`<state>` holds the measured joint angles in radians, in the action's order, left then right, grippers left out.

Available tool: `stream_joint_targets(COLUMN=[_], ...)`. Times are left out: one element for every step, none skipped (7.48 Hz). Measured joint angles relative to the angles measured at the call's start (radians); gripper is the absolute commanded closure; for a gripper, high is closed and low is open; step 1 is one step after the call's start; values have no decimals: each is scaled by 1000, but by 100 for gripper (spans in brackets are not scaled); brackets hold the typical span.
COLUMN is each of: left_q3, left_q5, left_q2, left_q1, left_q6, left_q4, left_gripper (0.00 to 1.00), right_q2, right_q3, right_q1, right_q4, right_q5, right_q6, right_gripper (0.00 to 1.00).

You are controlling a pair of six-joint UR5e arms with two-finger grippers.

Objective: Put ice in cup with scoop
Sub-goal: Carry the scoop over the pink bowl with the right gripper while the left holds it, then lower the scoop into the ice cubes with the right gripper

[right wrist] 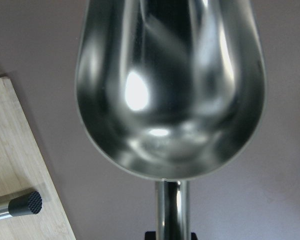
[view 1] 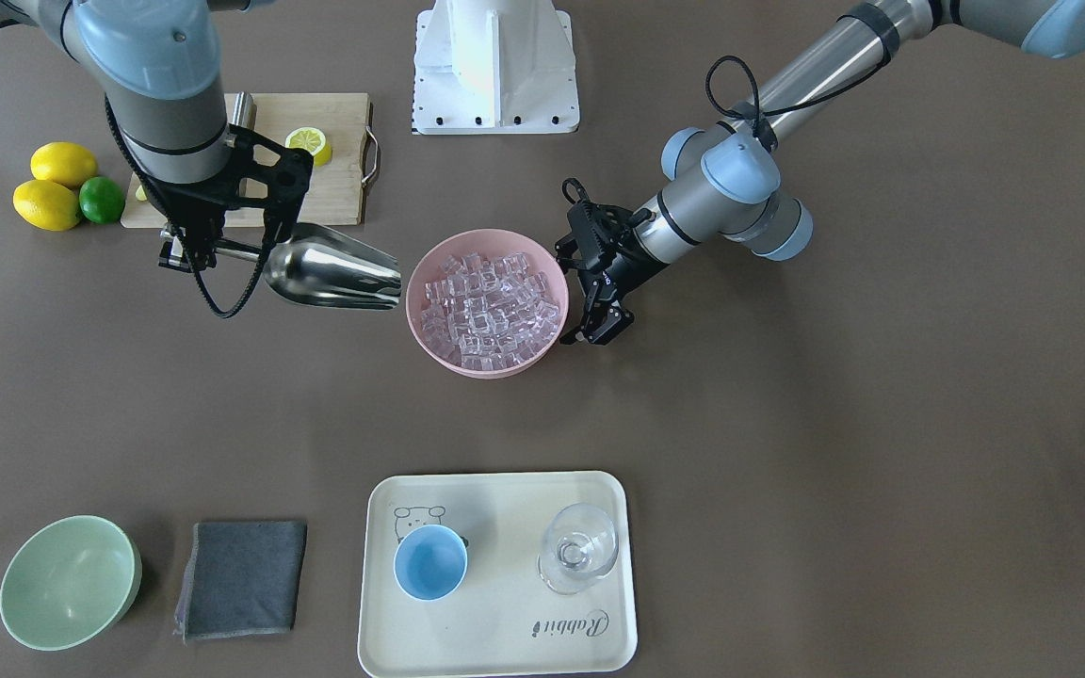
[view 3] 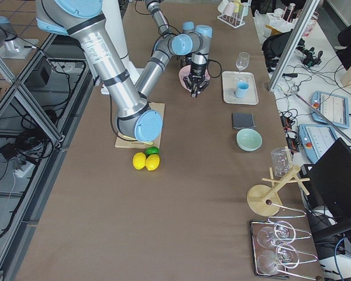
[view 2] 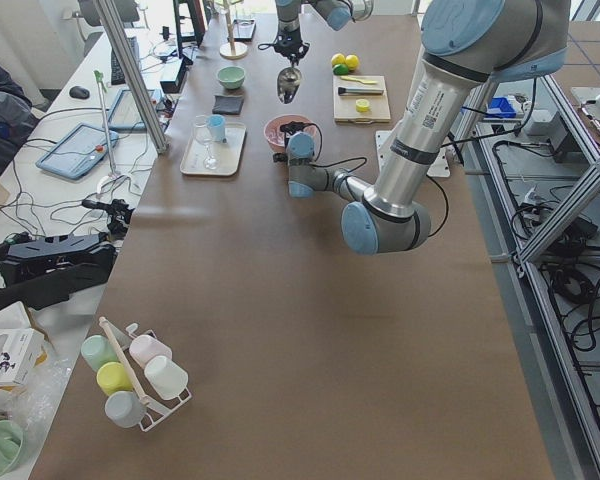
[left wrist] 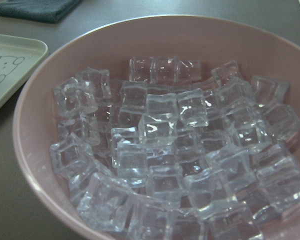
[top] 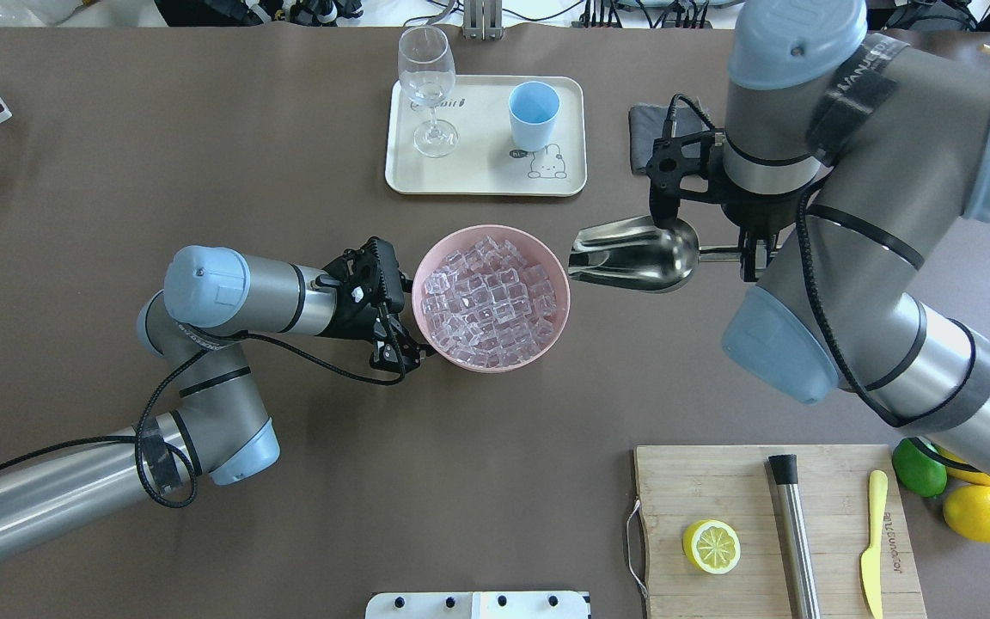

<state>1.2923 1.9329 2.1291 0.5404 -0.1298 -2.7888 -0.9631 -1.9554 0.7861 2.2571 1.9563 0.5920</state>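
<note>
The ice (view 1: 491, 306) is heaped in a pink bowl (view 1: 486, 370) at the middle of the front-facing frame, and none of it is seen in the scoop (view 1: 331, 273). In the right wrist view the scoop's trough is shown bare and shiny. The scoop is held off the table just left of the bowl in the front-facing view, its open mouth turned toward the rim. Its thin handle is clamped between the fingers of the right gripper (view 1: 186, 252), which hangs from above.

The cup (view 1: 430, 562) is stood upright on a cream tray (view 1: 505, 650) at the lower middle of the frame, well apart from the bowl. A clear stemmed glass (view 1: 580, 546) is set beside it on the same tray.

The left gripper (view 1: 599, 330) is placed just beside the bowl's right wall, its jaws parted wide with nothing seen between them; whether the bowl is touched cannot be told.

A grey cloth (view 1: 241, 579) and a pale green bowl (view 1: 67, 584) are laid at lower left, and a wooden board (view 1: 345, 179) at upper left.
</note>
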Motion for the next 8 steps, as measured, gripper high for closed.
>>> stream_joint_targets(left_q3=[0, 1, 3, 4, 5, 6, 6, 7], left_q5=[2, 4, 5, 7, 7, 7, 8, 8], left_q2=[0, -1, -1, -1, -1, 0, 0, 0], left_q1=[-2, -5, -10, -13, -16, -18, -20, -21], left_q6=[1, 2, 2, 3, 3, 3, 4, 4], left_q4=[0, -1, -1, -1, -1, -1, -1, -1], left_gripper=[3, 3, 3, 3, 3, 3, 3, 3], right_q2=[53, 128, 194, 241, 277, 328, 370, 391], right_q3=[25, 57, 75, 99, 135, 199, 262, 297], right_q1=[-6, -9, -9, -10, -10, -10, -12, -30], right_q4=[72, 186, 305, 390, 442, 483, 502, 507], right_q5=[-3, -12, -39, -69, -103, -139, -162, -174], right_q6=[42, 93, 129, 156, 180, 213, 236, 242], right_gripper=[100, 100, 100, 100, 100, 100, 100, 100])
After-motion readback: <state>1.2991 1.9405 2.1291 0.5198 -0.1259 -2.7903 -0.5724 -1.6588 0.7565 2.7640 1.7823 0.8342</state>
